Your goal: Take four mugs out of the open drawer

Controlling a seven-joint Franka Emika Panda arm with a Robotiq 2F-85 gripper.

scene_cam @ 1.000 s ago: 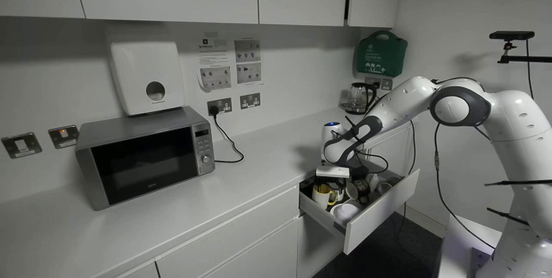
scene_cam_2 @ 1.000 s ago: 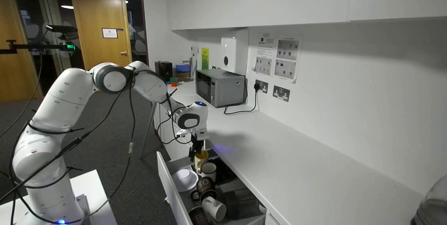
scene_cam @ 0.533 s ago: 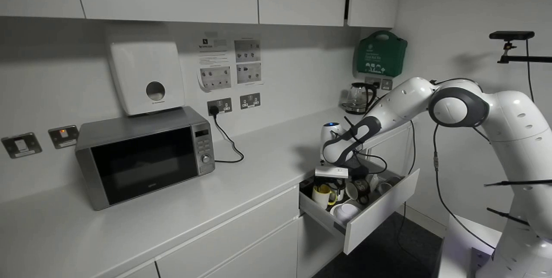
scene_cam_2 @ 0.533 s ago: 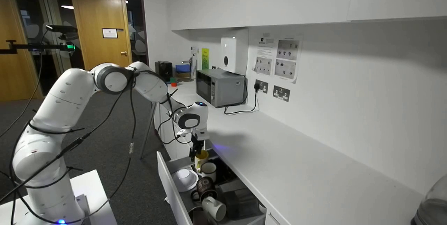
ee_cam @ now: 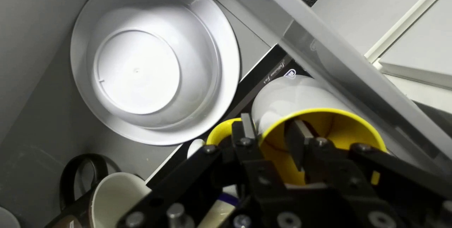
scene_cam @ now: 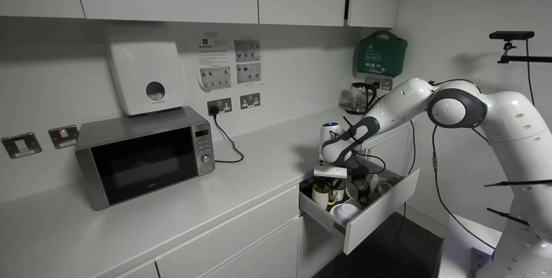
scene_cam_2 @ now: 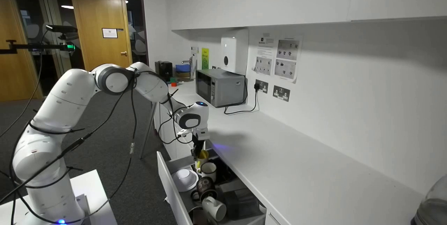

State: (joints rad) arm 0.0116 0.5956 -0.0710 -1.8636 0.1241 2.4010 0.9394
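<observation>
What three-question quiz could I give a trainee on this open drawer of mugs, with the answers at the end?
1. What colour is the inside of the mug at the gripper?
2. True or false: both gripper fingers are inside that mug.
3. In the drawer, how does the white bowl lie? A: right way up. B: upside down. C: on its side.

Key
1. Yellow.
2. False: one finger is inside, the other outside.
3. B: its underside faces up.
</observation>
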